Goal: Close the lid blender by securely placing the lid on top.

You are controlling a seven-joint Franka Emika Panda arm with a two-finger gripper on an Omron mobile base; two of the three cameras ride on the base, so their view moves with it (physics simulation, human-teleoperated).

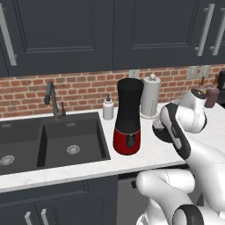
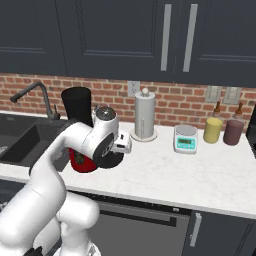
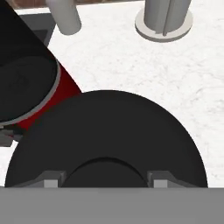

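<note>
A white marble counter (image 1: 154, 154) is backed by red brick. The lid (image 3: 107, 135) is pinched between the gripper (image 3: 105, 183) fingers — just right of the blender (image 1: 128, 115), whose jar is uncovered.

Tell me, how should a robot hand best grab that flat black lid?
By its raised central knob, coming from above: the lid is a wide, flat disc, so only the knob fits between two fingers. The gripper already sits over it, beside the blender, whose jar is open.

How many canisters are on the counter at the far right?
2: a yellow canister and a maroon canister side by side against the brick wall, right of the kitchen scale. More could be hidden past the frame edge.
</note>
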